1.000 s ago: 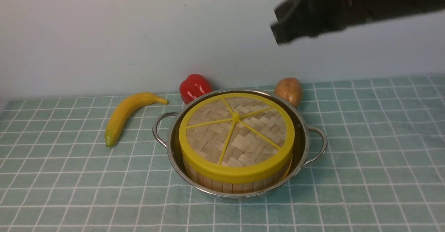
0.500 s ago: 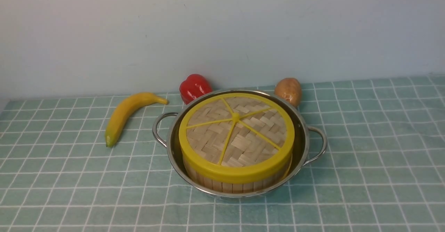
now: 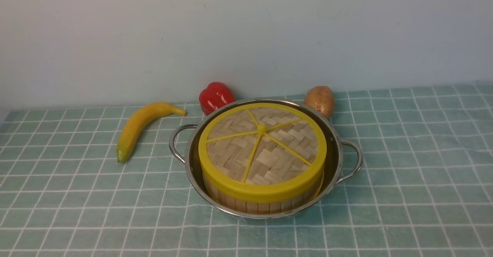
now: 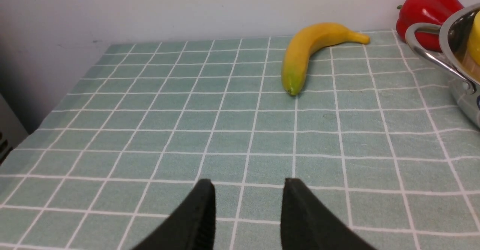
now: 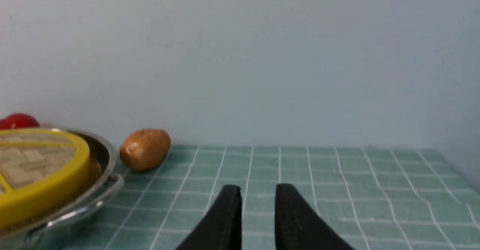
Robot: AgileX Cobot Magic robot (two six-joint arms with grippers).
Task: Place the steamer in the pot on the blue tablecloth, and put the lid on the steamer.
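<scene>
The steamer (image 3: 262, 201) sits inside the pot (image 3: 334, 153), which stands on the cloth (image 3: 416, 172) near the middle of its far edge. Only the steamer's slatted wall shows below the lid (image 3: 262, 149), which lies flat on top of it, its yellow rim covering the steamer's upper edge. A gap of bare steel shows between steamer and pot on the right side. The pot's two wire handles stick out to left and right.

A banana (image 3: 140, 126) lies on the cloth to the left of the pot, apart from it, its stem end toward the far edge. A red pepper (image 3: 215, 96) stands just behind the pot's far left rim, by the wall. A potato (image 3: 319, 100) lies just behind the far right rim.

Neither arm shows in the front view. The left gripper (image 4: 248, 201) hangs above bare cloth well to the left of the pot, its fingers parted with a clear gap and nothing between them. The right gripper (image 5: 258, 201) is over bare cloth to the right of the pot, its fingers a narrow gap apart, empty.
</scene>
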